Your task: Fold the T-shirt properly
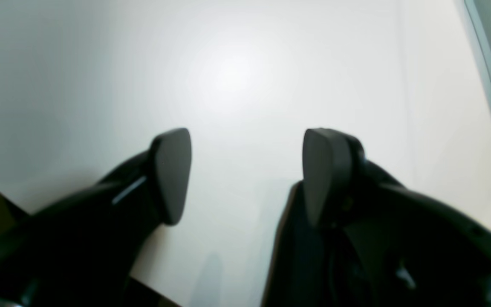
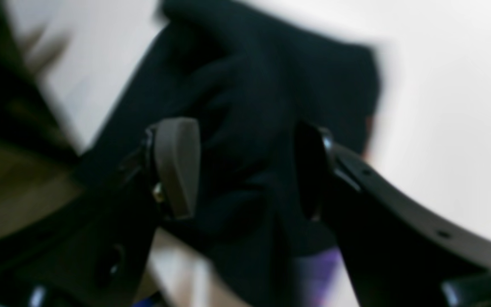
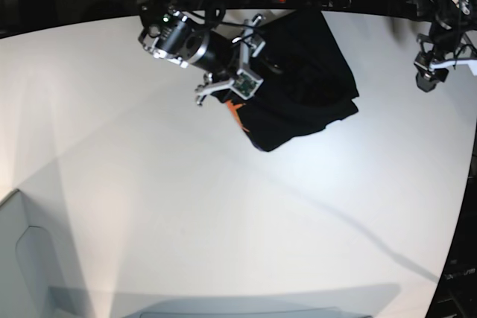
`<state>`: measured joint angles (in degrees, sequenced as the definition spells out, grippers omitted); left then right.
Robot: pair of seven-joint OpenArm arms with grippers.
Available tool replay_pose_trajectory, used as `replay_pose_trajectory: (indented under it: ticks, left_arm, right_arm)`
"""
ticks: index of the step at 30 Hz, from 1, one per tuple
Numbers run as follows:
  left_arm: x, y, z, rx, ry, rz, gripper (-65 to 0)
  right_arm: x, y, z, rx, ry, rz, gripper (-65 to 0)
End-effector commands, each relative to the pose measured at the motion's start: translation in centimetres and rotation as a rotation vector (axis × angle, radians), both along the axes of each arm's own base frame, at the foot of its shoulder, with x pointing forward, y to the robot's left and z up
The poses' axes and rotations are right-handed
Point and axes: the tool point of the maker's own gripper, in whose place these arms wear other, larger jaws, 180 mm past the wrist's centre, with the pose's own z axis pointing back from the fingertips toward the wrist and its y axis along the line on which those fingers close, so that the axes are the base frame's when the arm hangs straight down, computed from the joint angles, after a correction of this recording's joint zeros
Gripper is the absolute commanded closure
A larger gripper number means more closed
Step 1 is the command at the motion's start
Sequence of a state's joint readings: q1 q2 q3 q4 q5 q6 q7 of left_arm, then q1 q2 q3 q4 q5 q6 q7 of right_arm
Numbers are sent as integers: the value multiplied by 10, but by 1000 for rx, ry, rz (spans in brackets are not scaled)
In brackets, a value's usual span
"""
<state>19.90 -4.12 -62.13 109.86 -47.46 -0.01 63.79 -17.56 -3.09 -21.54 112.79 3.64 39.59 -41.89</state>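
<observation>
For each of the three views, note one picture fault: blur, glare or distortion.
Left wrist: a glare spot washes out the white table. Right wrist: motion blur smears the T-shirt and the right gripper. Base: wide-angle distortion bends the table's far edge, and long shadows cross the surface.

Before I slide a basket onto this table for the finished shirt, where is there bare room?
The white table is bare across its whole near half and its left side, in front of the T-shirt. It is also bare under the left gripper, at the table's right edge. It is crowded at the far middle, where the right gripper hangs over the bunched shirt.
</observation>
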Motion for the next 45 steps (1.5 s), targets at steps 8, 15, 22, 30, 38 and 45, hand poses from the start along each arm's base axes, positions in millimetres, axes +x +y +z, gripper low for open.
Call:
replay_pose_trajectory:
  ticks: [8,15,22,30,38,45]
  left_arm:
    - [3,4,10,26,-25,-6,-402]
    - [2,3,11,29,-23,-9,-402]
    - [-2,3,10,32,-12,-11,-402]
    - [-6,3,7,31,2,-12,-402]
    - [-6,3,7,31,2,-12,-402]
    - [-7,3,7,32,4,-10,-402]
  right_arm:
    - [-54,35,7,-16,-86,329,-360]
    - [-45,31,14,-33,-137,343,-359]
    - [-9,47,41,39,-188,251,-360]
    - [12,49,18,-3,-146,240,-361]
    - [19,63,10,20,-116,246,-361]
    - [15,65,-13,0,-59,263,-360]
